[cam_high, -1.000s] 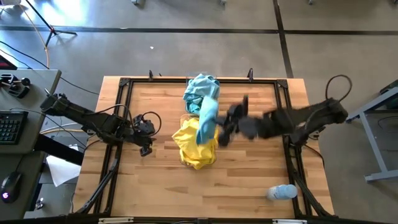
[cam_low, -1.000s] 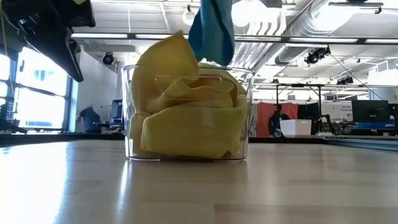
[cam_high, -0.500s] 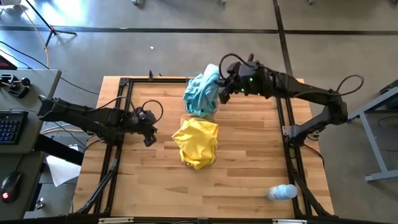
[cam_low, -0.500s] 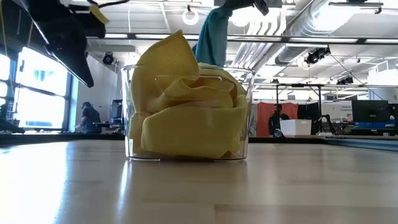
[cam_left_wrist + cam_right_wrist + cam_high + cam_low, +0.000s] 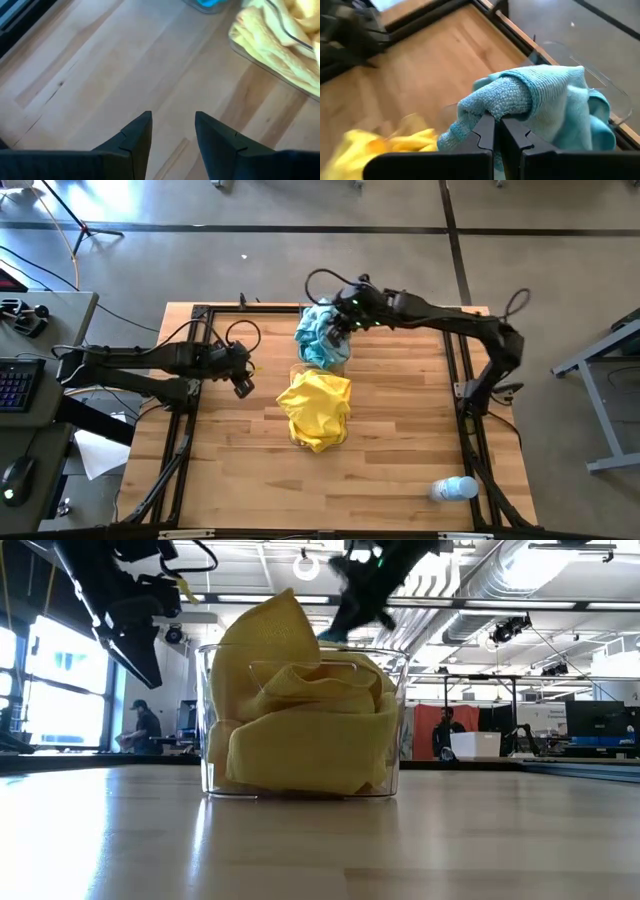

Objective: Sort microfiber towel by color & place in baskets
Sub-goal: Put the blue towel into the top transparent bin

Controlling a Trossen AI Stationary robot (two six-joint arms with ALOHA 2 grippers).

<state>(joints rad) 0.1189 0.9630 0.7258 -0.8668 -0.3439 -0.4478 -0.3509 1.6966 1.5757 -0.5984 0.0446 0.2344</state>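
Teal-blue microfiber towels (image 5: 322, 335) are piled in a clear plastic rectangular bin (image 5: 600, 85) in the upper middle of the high view, close to the far edge of the light wooden table (image 5: 400, 450). The right gripper (image 5: 343, 319) is over this pile. In the right wrist view its two dark fingers (image 5: 485, 131) are pressed together on a fold of a teal towel, which bulges above them.

Just below that bin in the high view, at the centre of the table, a second clear bin (image 5: 208, 720) is full of bright yellow rumpled towels (image 5: 316, 408), which rise above its rim in the low view.

The left gripper (image 5: 241, 383) is at the left of the yellow bin, apart from it, over bare wood. Its fingers (image 5: 135, 137) stand apart and nothing is between them.

A clear plastic bottle (image 5: 453, 488) lies at the lower right of the table in the high view.
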